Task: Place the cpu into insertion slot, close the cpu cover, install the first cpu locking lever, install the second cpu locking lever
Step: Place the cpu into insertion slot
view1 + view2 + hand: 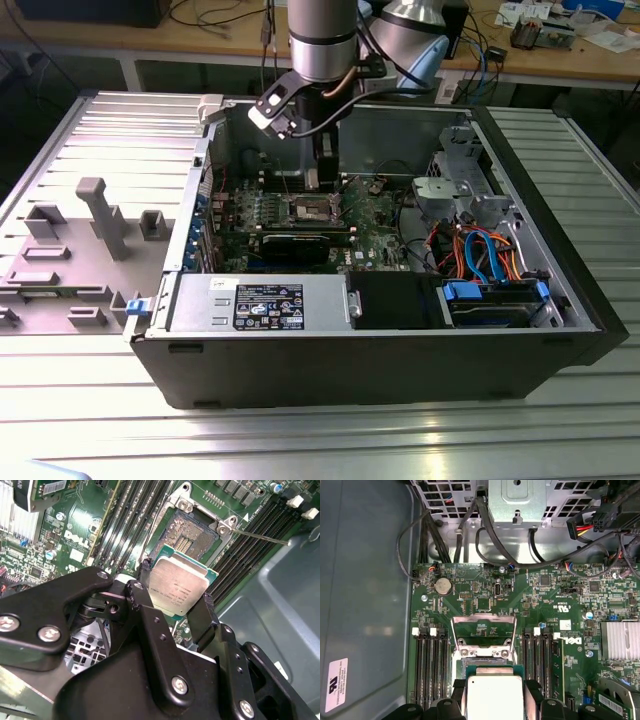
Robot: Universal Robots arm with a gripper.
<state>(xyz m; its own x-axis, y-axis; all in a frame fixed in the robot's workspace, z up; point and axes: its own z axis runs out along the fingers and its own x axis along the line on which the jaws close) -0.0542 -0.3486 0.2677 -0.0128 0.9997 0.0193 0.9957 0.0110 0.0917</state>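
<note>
The gripper [176, 594] is clamped on the cpu [182, 580], one finger on each of two opposite edges, metal top facing the camera. The chip hangs just over the insertion slot [190, 532] of the green motherboard [520, 590], not seated. The cpu cover [482, 616] stands flipped open.

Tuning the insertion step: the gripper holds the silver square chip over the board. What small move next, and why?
Probably lower the gripper: its silver-topped square cpu hangs above the bare gold-speckled square insertion slot, and the silver-frame cpu cover stands open.
</note>
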